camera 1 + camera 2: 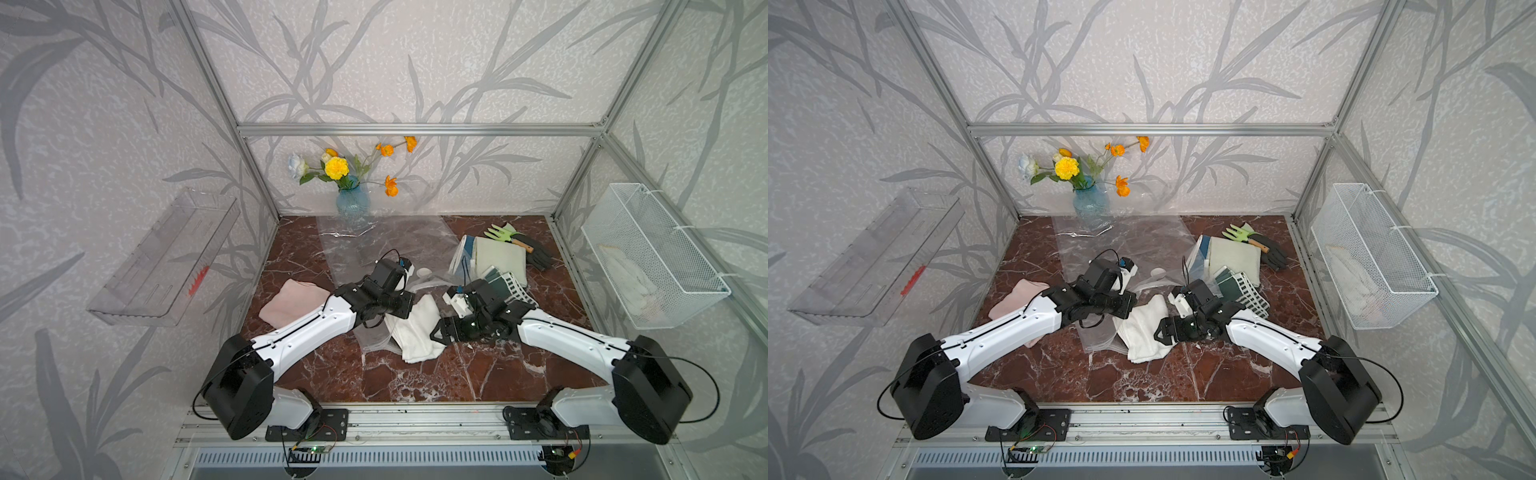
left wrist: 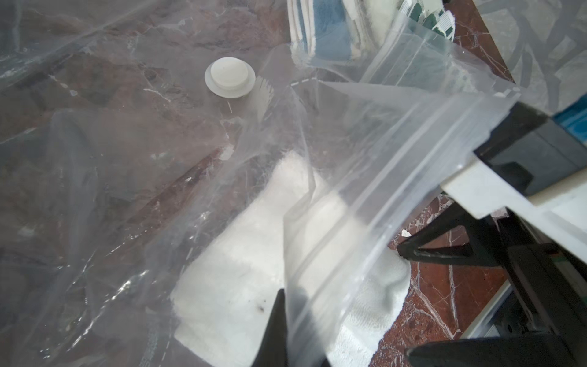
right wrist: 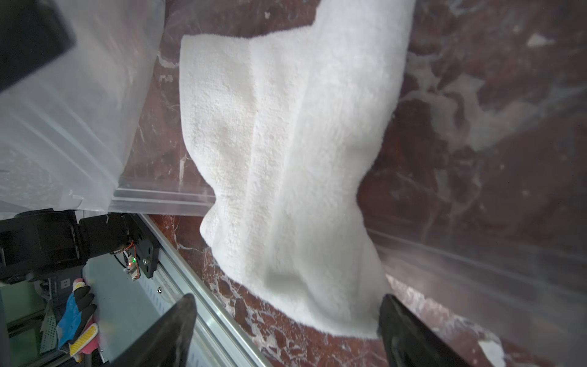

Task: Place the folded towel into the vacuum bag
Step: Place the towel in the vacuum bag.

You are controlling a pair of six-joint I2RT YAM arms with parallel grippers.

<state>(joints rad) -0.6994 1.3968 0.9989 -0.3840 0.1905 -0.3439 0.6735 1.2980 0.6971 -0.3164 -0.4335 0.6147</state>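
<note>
Honestly, looks mid-insertion: left jaws clenched on the zip edge [image 2: 374, 222] of the crinkly clear plastic vacuum bag [image 2: 127, 165], right jaws spread wide and empty, folded white terry towel [image 3: 286, 152] just ahead of them, only partly inside, so it needs pushing deeper.

Both top views look down from high above the table's [image 1: 415, 382] near edge toward its far edge, covering all of it. The left wrist view sits close over the bag [image 2: 381, 159] and towel [image 2: 241, 254]. The right wrist view, also close, faces the near edge and shares that towel.
</note>
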